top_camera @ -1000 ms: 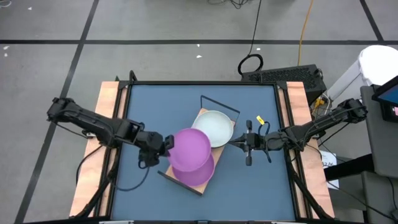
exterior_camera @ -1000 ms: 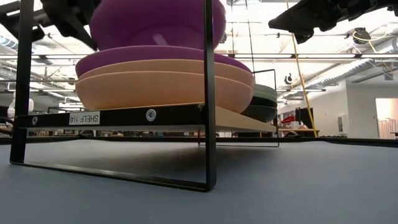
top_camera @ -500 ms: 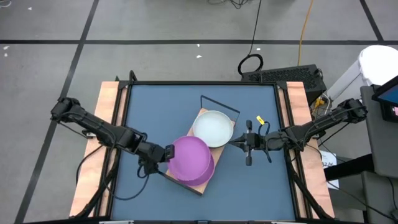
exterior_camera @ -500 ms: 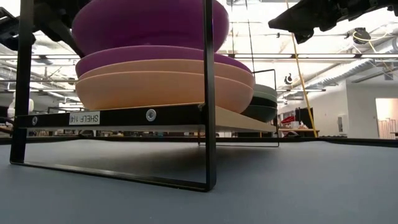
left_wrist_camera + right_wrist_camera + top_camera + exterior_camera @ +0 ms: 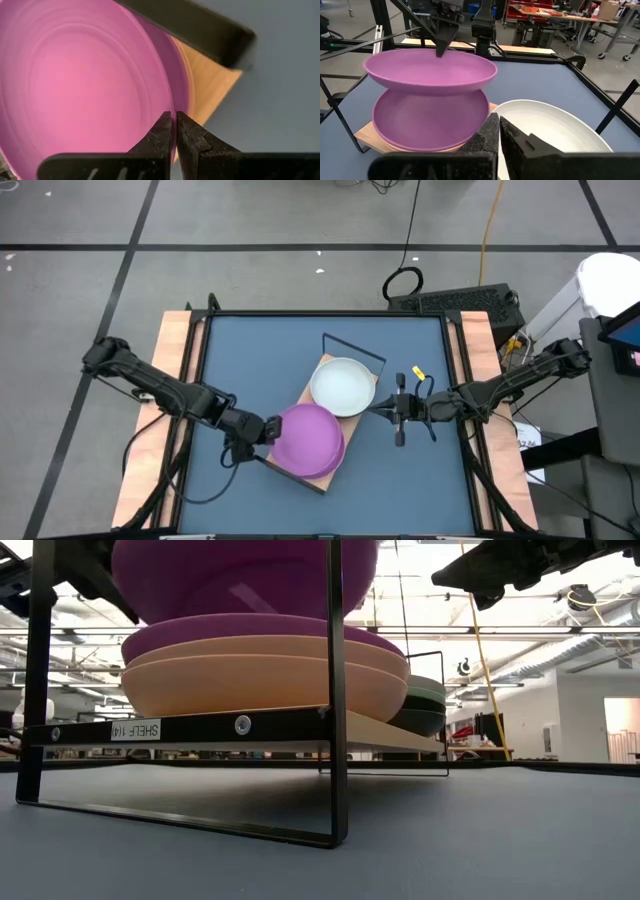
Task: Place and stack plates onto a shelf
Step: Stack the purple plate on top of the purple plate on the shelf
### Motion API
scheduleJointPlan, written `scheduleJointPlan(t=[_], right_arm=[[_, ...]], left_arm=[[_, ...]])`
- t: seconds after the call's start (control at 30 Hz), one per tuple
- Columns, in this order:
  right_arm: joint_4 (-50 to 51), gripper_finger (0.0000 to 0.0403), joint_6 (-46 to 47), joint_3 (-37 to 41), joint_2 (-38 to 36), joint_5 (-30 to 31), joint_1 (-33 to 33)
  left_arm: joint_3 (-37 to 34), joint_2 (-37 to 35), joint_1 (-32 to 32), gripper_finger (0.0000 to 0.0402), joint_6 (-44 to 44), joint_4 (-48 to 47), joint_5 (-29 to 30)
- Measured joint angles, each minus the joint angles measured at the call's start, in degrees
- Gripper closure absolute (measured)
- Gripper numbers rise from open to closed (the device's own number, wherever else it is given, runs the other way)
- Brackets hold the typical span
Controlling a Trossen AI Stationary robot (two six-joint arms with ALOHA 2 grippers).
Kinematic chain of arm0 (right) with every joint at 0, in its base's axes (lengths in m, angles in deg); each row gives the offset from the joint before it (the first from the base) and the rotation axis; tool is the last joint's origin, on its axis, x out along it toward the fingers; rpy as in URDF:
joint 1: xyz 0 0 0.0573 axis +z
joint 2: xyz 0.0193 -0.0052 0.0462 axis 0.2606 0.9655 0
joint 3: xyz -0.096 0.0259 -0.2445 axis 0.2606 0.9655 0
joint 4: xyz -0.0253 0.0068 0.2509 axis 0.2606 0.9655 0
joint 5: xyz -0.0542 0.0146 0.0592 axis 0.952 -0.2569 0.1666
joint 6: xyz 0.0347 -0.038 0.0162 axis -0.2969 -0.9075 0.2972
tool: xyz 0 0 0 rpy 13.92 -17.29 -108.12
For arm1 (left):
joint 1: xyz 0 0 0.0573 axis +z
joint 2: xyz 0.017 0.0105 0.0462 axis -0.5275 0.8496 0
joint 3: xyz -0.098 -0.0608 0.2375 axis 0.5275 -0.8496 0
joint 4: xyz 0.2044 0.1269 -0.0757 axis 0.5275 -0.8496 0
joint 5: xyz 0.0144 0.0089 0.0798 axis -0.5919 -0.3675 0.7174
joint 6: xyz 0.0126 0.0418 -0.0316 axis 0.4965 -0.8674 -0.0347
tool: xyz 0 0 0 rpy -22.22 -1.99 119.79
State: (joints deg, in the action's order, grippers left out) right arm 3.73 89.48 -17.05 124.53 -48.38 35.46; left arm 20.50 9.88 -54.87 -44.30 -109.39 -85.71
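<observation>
Since earlier, purple plate [image 5: 309, 438] slid over stack on shelf [image 5: 333, 479]. Left gripper [image 5: 175, 131] pinched plate rim, holding it above. Right gripper [image 5: 499, 134] shut, empty, beside shelf. Plate looked light, stiff, smooth; grab thin edge.

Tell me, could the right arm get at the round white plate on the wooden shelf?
Probably yes: the right gripper hangs shut beside the white plate, whose top is uncovered; the purple plate is over the other stack.

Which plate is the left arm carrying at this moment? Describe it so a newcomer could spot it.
Find the wooden shelf mid-table. At its end nearer the left arm sits a stack topped by a purple plate. The carried plate is the other purple one, hovering above it, its rim pinched in the left gripper jaws.
</observation>
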Motion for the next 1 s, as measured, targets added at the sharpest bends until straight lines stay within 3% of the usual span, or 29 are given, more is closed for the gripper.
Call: scheduleJointPlan(t=[1.0], right_arm=[[-0.2, 0.0403, 0.0, 0.0, 0.0, -0.1, 0.0]], left_arm=[[0.0, 1.8, 0.2, 0.0364, 1.8, 1.1, -3.5]])
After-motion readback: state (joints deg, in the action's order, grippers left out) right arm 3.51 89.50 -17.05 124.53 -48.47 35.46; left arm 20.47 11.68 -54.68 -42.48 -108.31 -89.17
